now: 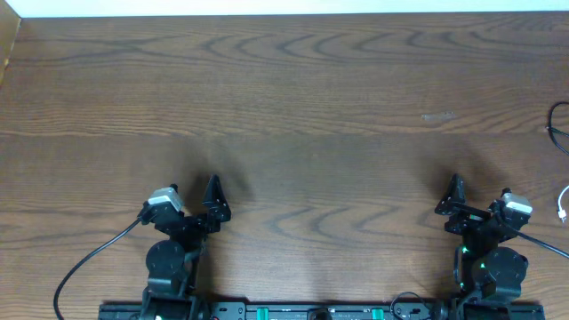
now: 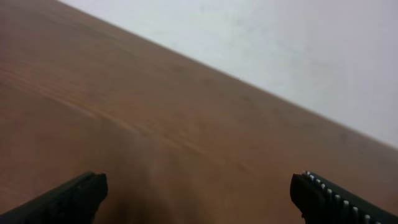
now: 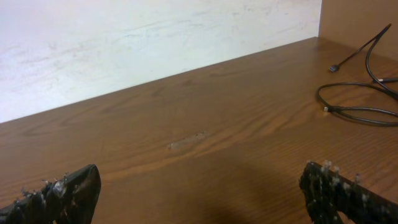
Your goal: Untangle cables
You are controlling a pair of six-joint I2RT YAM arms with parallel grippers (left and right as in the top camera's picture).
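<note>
Left gripper (image 2: 198, 198) and right gripper (image 3: 199, 190) both have jaws wide apart, holding nothing, raised over the near part of the table (image 1: 284, 98). Black cables (image 3: 354, 113) lie looped at the far right edge; a white cable (image 1: 563, 209) lies nearer, right of the right gripper

Looks like a robotics lab: bare wood-grain table (image 1: 284, 107), plain white wall (image 3: 124, 56) behind, left arm (image 1: 173, 249) and right arm (image 1: 487, 253) fixed on a black rail (image 1: 293, 312).
</note>
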